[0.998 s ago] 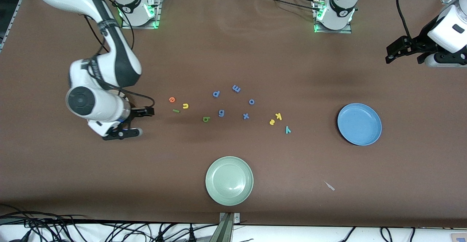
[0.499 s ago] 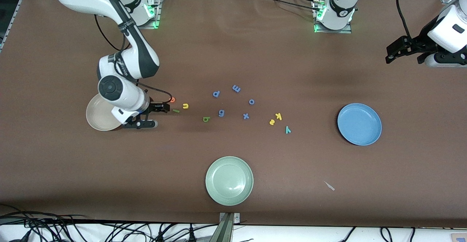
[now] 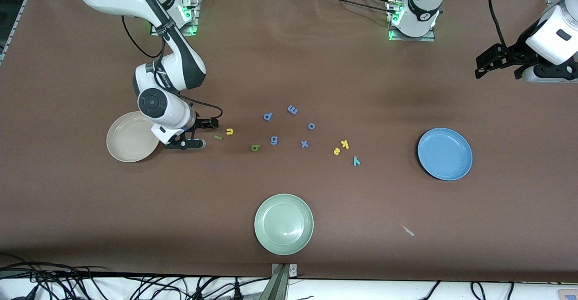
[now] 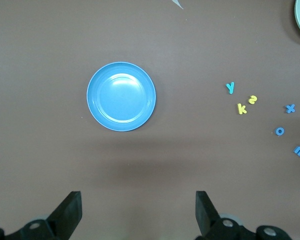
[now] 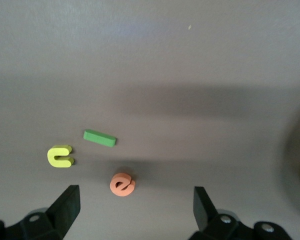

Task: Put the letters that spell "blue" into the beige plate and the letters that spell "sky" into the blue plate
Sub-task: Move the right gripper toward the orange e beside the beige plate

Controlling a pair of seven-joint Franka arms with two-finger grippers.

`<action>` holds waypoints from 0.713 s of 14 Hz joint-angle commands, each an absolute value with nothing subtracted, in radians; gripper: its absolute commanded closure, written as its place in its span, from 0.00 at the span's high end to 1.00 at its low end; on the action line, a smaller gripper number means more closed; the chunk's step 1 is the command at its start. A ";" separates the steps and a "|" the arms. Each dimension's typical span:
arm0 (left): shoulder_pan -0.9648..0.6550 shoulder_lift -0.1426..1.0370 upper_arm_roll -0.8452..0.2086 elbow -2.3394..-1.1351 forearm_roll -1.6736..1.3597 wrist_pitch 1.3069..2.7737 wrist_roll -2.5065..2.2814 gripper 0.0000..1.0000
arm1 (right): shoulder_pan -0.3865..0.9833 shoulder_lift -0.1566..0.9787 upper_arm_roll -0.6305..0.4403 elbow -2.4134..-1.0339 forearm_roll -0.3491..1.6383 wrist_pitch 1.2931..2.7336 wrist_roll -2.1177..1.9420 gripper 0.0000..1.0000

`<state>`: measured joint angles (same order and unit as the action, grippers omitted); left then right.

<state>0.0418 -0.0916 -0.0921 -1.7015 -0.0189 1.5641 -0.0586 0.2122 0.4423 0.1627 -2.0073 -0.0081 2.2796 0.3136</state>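
Note:
My right gripper [image 3: 205,133] hangs open just above the table, over the orange e [image 5: 122,184], which lies between its fingers; the arm hides that letter in the front view. Beside it lie the green bar l [image 3: 218,137], the yellow u [image 3: 229,131] and, nearer the front camera, the green b [image 3: 255,147]. The beige plate [image 3: 128,144] sits at the right arm's end, partly under the wrist. Yellow k [image 3: 344,144], yellow s [image 3: 336,151] and teal y [image 3: 356,160] lie toward the blue plate [image 3: 445,153]. My left gripper [image 3: 485,65] waits open, high over the left arm's end.
Blue-purple letters p [image 3: 268,116], m [image 3: 292,109], o [image 3: 311,126], g [image 3: 273,140] and x [image 3: 304,144] are scattered mid-table between the two letter groups. A pale green plate [image 3: 283,223] sits near the front edge. A small pale scrap [image 3: 408,231] lies beside it.
The right arm has swung from over the beige plate toward the letters, uncovering the plate; its open gripper now straddles the orange e. The left arm has barely moved.

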 commanded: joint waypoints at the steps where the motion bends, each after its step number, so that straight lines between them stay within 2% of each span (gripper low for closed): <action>1: 0.040 -0.089 -0.091 -1.677 -0.034 1.539 -0.051 1.00 | 0.230 0.466 0.167 -2.016 -0.002 2.307 0.325 1.00; 7: 0.031 -0.080 -0.095 -1.680 -0.043 1.552 -0.051 1.00 | 0.241 0.512 0.167 -2.019 -0.002 2.333 0.325 0.99; 10: -0.024 -0.031 -0.097 -1.680 -0.043 1.604 -0.051 1.00 | 0.252 0.525 0.167 -2.019 -0.002 2.344 0.325 0.88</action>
<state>0.0033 -0.0738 -0.0973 -1.7006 -0.0194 1.5790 -0.0570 0.2434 0.5209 0.1655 -2.0091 -0.0081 2.3188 0.3149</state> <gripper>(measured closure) 0.000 0.031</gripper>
